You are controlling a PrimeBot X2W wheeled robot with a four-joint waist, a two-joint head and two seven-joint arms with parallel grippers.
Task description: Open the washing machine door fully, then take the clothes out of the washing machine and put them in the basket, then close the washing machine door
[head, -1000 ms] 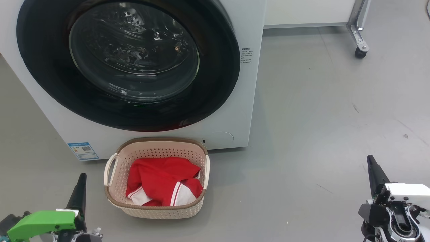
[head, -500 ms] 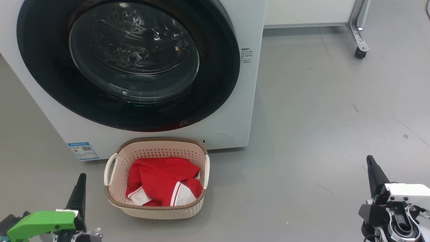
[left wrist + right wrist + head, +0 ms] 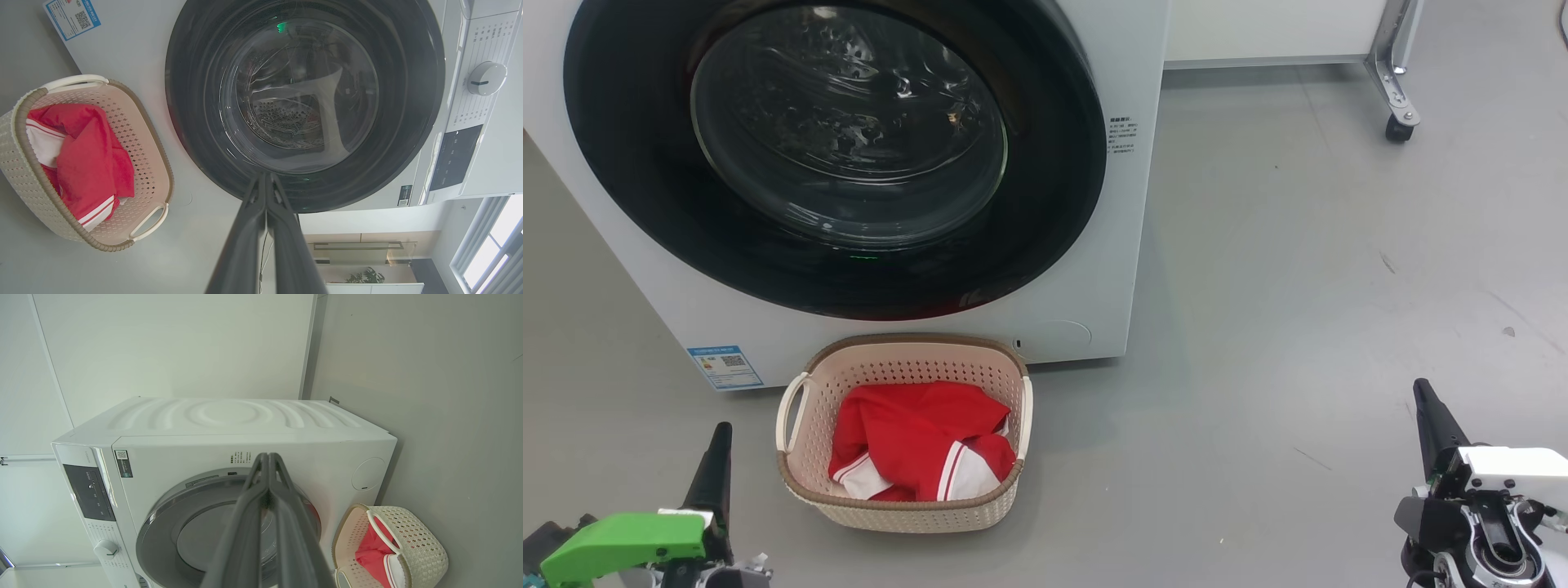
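The white washing machine [image 3: 1119, 204] [image 3: 130, 53] [image 3: 229, 424] stands ahead with its round black glass door [image 3: 833, 155] [image 3: 302, 102] [image 3: 212, 535] lying flush against the front. Below it on the floor sits the cream basket [image 3: 907, 510] [image 3: 135, 122] [image 3: 425, 547], holding the red and white clothes [image 3: 915, 441] [image 3: 81, 155] [image 3: 372, 555]. My left gripper [image 3: 719, 437] [image 3: 265, 177] is shut and empty, low to the left of the basket. My right gripper [image 3: 1421, 392] [image 3: 269, 457] is shut and empty, far off to the right over bare floor.
Grey floor [image 3: 1298, 286] spreads to the right of the machine. A metal leg on a caster [image 3: 1398, 122] stands at the back right beneath a white cabinet. The machine's control panel with a dial [image 3: 486, 77] is on its upper front.
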